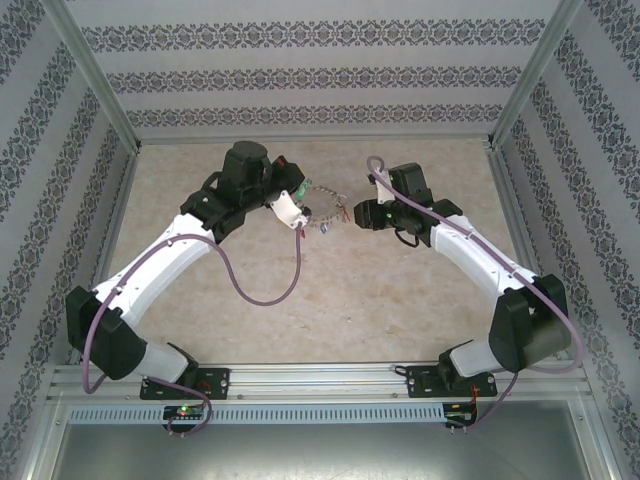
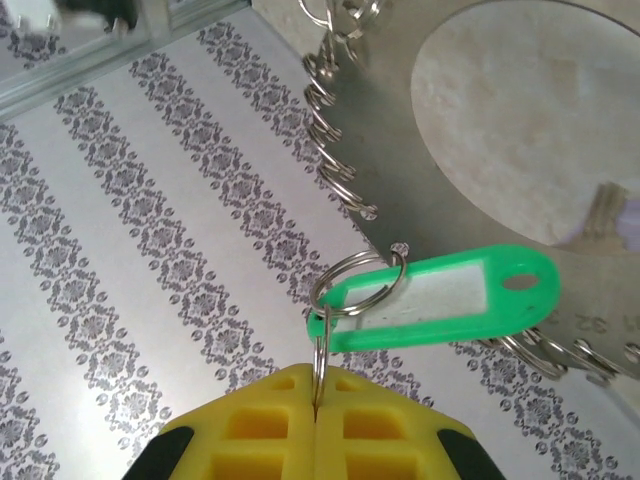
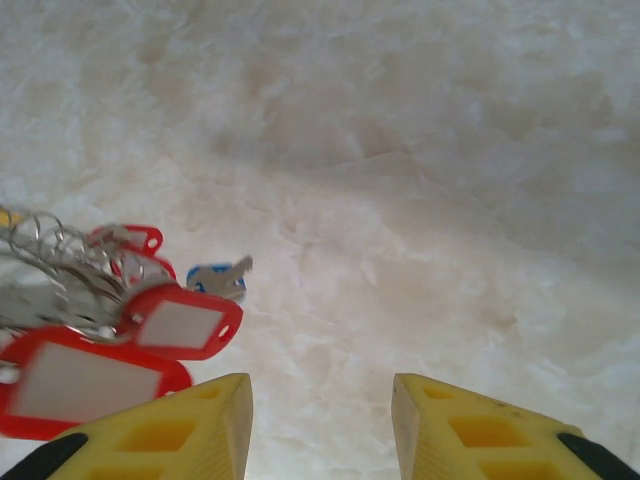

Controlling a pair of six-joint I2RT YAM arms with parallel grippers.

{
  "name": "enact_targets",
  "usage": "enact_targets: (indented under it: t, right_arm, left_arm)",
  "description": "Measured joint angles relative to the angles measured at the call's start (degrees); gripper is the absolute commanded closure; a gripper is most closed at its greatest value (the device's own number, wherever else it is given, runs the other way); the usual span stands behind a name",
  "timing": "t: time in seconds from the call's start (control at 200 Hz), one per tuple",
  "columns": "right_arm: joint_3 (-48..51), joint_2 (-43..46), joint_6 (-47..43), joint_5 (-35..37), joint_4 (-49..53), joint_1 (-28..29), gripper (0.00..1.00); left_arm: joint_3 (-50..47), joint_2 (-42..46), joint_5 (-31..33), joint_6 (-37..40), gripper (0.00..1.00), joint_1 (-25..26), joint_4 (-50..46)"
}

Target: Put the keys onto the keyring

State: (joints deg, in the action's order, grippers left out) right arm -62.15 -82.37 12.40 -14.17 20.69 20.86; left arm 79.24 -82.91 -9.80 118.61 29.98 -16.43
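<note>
My left gripper (image 2: 317,375) is shut on a small split ring (image 2: 355,285) that carries a green tag (image 2: 440,300). That ring hangs at the edge of the grey metal keyring (image 2: 400,170), which is held up off the table with more split rings along its rim. From above, the left gripper (image 1: 296,211) is at the keyring (image 1: 323,192) and my right gripper (image 1: 352,213) faces it from the right. The right gripper (image 3: 320,400) is open with nothing between its fingers. Red tags (image 3: 175,325) hang at its left, and a blue-tagged key (image 3: 215,279) shows beyond them.
The table is pale marble (image 1: 330,290), with patterned walls (image 1: 300,80) on three sides behind a metal frame. A small bluish key (image 1: 328,229) sits just below the keyring. Purple cables loop off both arms.
</note>
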Motion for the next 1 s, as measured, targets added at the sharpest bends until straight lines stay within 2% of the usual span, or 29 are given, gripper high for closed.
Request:
enact_targets:
  t: [0.375,0.764,0.999]
  right_arm:
    - [7.0,4.2,1.8,3.0,-6.0,-2.8,0.57]
    - [8.4,4.7,2.9,3.2,-7.7,-2.8,0.57]
    - [8.7,5.8,2.9,3.2,-7.7,-3.5,0.56]
  left_arm:
    - [12.0,-6.7,-0.6,0.2,1.0,-3.2,-0.4]
    - [15.6,-8.9,-2.2,0.4,1.0,-4.2,-1.5]
    - [17.2,-10.3,-1.1,-1.0,1.0,-4.2,-10.8]
